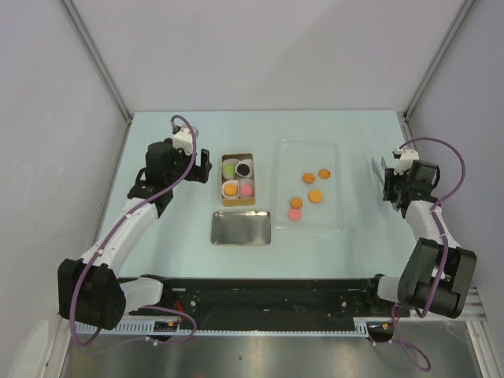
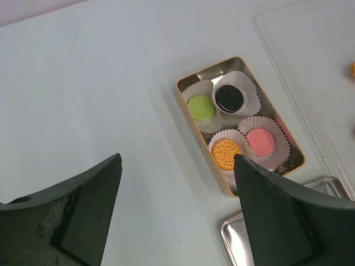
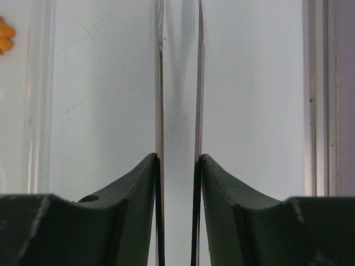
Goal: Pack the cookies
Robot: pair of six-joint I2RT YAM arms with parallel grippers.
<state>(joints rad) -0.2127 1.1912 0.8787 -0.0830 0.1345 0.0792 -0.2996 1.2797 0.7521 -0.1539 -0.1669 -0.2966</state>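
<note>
Left hand (image 2: 177, 159) hangs with jaws wide, just left of a small box (image 2: 211, 68) on the worktop (image 1: 157, 228). In the box four cookies (image 2: 226, 153) sit in paper cups (image 2: 242, 79). A metal lid (image 1: 241, 227) lies near the box. Right of the box, five loose cookies (image 1: 315, 196) lie on a clear tray (image 1: 287, 169). Right hand (image 3: 177, 158) holds thin tweezers (image 3: 159, 83).

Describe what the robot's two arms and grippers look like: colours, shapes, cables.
Left arm and right arm: white tubular links, bulky black joints, a purple cable looping along each. Left gripper and right gripper: matte black, with two broad wedge-shaped fingers.
</note>
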